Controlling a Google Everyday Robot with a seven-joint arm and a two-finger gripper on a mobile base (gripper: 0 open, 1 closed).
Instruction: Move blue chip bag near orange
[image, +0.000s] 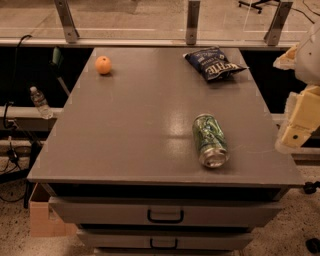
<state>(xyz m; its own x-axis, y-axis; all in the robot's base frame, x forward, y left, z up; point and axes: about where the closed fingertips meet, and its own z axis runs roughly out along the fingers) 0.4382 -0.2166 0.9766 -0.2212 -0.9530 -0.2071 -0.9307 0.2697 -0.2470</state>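
Note:
The blue chip bag lies flat at the far right of the grey table top, dark navy with white lettering. The orange sits at the far left of the table, well apart from the bag. My gripper is at the right edge of the view, off the table's right side and level with the green can, a pale yellowish-white shape partly cut off by the frame. It is well short of the bag and holds nothing that I can see.
A green metal can lies on its side at the front right of the table. Drawers with black handles are below the front edge. A glass railing runs behind the table. A water bottle stands on a ledge at left.

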